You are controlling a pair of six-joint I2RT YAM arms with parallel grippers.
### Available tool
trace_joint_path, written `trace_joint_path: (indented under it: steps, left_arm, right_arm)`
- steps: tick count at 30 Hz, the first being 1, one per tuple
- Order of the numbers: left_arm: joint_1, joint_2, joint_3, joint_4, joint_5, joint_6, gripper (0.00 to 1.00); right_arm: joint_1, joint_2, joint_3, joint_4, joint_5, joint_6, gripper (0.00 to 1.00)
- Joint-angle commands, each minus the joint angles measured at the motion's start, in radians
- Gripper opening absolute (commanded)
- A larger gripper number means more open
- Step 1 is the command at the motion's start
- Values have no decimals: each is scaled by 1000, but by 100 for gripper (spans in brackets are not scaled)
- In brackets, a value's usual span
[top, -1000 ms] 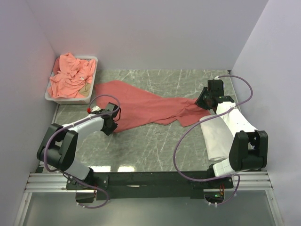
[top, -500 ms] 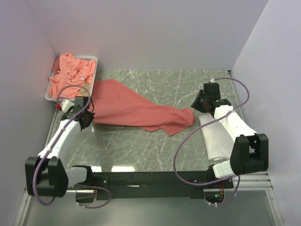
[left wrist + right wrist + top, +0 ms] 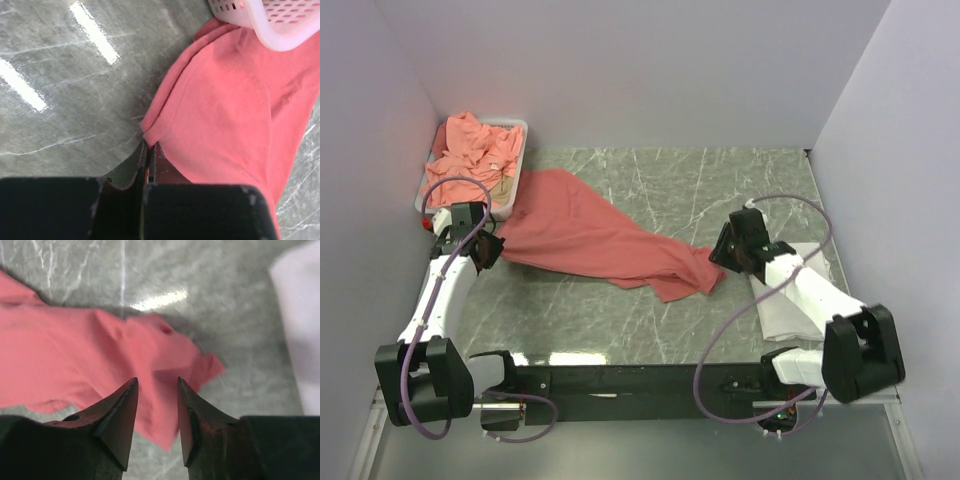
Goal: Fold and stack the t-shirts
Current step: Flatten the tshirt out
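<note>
A coral-red t-shirt (image 3: pixel 590 235) lies stretched in a long strip across the table, from the tray toward the middle right. My left gripper (image 3: pixel 486 250) is shut on its left edge; in the left wrist view the gripper (image 3: pixel 149 145) pinches a fold of the shirt (image 3: pixel 235 100). My right gripper (image 3: pixel 720 256) is open and empty, hovering just above the shirt's right end. It shows open in the right wrist view (image 3: pixel 156 382), with the shirt (image 3: pixel 65 360) below. A white folded garment (image 3: pixel 788 305) lies at the right, partly under the right arm.
A white plastic tray (image 3: pixel 516 126) at the back left holds a heap of salmon-pink shirts (image 3: pixel 470 160); its corner shows in the left wrist view (image 3: pixel 280 30). The white garment's edge shows in the right wrist view (image 3: pixel 300 315). Grey walls enclose three sides.
My left gripper has pulled the shirt's edge left toward the tray, and the shirt's right end has slid left. My right gripper has moved left and nearer, over that end.
</note>
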Motion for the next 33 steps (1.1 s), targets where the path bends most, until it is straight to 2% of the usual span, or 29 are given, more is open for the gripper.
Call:
trace_joint_path:
  steps: [1,4,10,26,29,33]
  left_arm:
    - [11,-4,26,28,38,51,1]
    - [11,-1,19,40,53,58,1]
    - [13,7,6,60,90,55,1]
    - [13,-4,8,60,99,58,1]
    - [13,-4,8,60,99,61,1]
    - [13,-18,14,68,110,75,1]
  right_arm:
    - [5,-149,-60,16,83,61,45]
    - [4,-203,-105,1,87,74,49]
    - [4,-294,-162,-7,40,110,50]
    - [17,-202,-263,167,-124,185,47]
    - [19,-190,-269,191,-146,196,37]
    - [16,-219,-242,147,-143,193,0]
